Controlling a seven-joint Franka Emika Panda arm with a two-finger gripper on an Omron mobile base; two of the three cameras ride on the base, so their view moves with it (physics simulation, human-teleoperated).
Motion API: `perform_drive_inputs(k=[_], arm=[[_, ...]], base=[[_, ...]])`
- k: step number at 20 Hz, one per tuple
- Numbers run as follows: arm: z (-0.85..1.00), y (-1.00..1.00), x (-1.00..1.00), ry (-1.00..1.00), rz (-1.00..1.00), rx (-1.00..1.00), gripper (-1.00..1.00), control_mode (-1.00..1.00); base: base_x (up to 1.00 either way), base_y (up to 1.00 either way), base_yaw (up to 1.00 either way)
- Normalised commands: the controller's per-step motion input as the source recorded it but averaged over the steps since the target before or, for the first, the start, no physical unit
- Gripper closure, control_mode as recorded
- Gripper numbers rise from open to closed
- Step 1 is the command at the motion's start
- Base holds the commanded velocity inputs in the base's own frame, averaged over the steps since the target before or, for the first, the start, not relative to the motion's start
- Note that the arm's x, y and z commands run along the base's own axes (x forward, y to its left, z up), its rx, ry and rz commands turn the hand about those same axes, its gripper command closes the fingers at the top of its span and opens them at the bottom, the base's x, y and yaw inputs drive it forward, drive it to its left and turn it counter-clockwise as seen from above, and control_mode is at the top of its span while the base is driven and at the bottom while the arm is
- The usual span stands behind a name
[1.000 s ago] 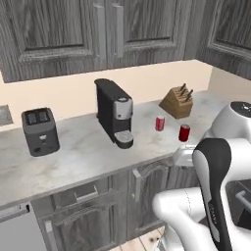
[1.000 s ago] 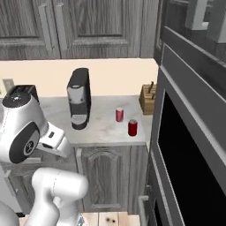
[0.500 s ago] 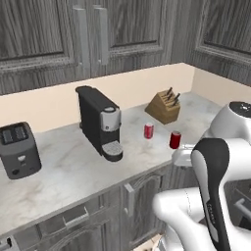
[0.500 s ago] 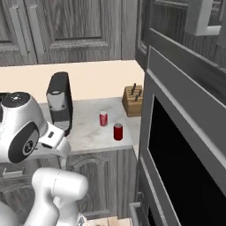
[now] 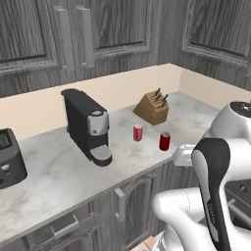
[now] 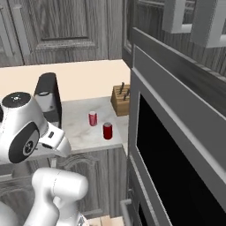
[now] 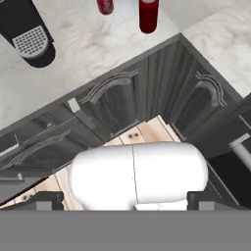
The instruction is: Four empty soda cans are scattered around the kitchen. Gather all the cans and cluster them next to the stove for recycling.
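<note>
Two red soda cans stand upright on the grey marble counter, a little apart. One can (image 5: 138,132) (image 6: 92,118) (image 7: 105,6) is nearer the wall. The other can (image 5: 164,141) (image 6: 107,130) (image 7: 148,14) stands closer to the counter's front edge. My gripper (image 7: 126,200) hangs in front of the counter, above the floor and the lower cabinet doors, well short of both cans. Its fingertips (image 7: 49,200) stand wide apart, so it is open with nothing between them. The stove is out of view.
A black coffee machine (image 5: 88,125) (image 7: 29,34) stands left of the cans, and a dark toaster (image 5: 10,157) further left. A wooden knife block (image 5: 153,107) (image 6: 120,98) sits behind the cans. A tall built-in oven (image 6: 176,154) walls off the right side.
The whole picture has shifted: the base has turned to the right, so the cans now sit nearer the middle. The cans themselves have not moved. The gripper stays open.
</note>
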Motion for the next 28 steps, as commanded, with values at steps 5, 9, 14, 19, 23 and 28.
perform_drive_inputs(k=[5, 9, 14, 19, 23, 28], arm=[[0.0, 0.0, 0.0, 0.0, 0.0, 0.0, -1.0, 1.0], [0.0, 0.0, 0.0, 0.0, 0.0, 0.0, -1.0, 1.0], [0.0, -0.02, 0.19, 0.0, 0.0, 0.0, -1.0, -1.0], [0.0, -0.15, 0.68, 0.02, 0.01, 0.01, -1.0, -1.0], [0.0, -0.19, 0.74, 0.07, 0.0, 0.03, -1.0, -1.0], [-0.05, -0.12, 0.74, 0.06, 0.0, 0.01, -1.0, -1.0]], base=[[0.14, 0.0, -0.12], [0.01, 0.0, -0.05], [0.0, 0.0, 0.0], [0.0, 0.0, 0.0], [0.0, 0.0, 0.0], [0.0, 0.0, 0.0]])
